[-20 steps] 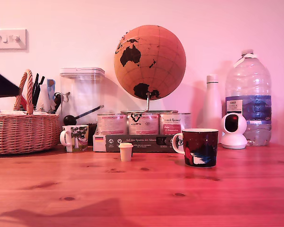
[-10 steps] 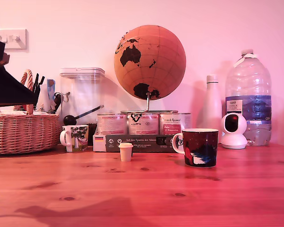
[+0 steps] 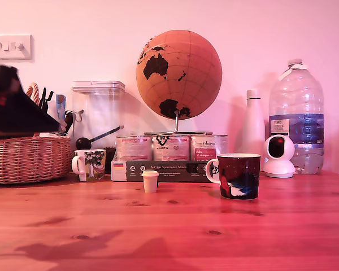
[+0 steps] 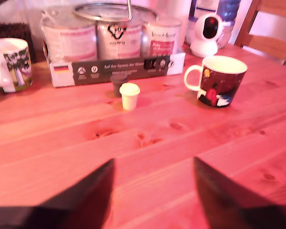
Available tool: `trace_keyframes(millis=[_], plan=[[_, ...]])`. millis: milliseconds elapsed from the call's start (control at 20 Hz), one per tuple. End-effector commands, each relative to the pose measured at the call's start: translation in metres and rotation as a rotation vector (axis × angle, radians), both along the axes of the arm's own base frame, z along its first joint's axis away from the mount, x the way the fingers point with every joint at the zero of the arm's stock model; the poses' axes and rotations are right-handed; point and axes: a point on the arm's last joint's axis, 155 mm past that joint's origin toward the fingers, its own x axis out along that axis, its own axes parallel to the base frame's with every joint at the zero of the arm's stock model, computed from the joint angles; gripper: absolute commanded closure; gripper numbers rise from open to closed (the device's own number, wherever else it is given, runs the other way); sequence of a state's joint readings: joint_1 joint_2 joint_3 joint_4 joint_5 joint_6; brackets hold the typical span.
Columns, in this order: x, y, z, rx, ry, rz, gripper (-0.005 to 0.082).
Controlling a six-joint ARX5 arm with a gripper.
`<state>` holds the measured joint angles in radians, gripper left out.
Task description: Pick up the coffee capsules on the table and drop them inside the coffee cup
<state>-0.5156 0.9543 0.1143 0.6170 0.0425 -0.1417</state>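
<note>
On the wooden worktop (image 4: 148,157) I see the cream capsule (image 4: 129,96) standing upright, the dark capsule (image 4: 118,82) just behind it, close against the flat box (image 4: 109,69) of tins. My pincer (image 4: 152,188) hangs wide and empty above bare boards, well apart from both. Toward the exterior view's right stands the coffee cup (image 3: 239,175), upright, its white handle facing the capsules.

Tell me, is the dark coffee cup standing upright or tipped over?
Upright. The coffee cup rests on its base on the table, and the wrist view shows its pale rim opening upward.
</note>
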Motion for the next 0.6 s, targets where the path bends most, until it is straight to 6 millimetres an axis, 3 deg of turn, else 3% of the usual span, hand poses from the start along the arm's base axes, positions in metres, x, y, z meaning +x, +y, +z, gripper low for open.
trace_keyframes(millis=[0,550], plan=[[0.004,-0.002,0.002,0.002,-0.019,-0.001,0.0126],[0.024,-0.009,-0.008,-0.013,-0.057,0.021,0.0128]])
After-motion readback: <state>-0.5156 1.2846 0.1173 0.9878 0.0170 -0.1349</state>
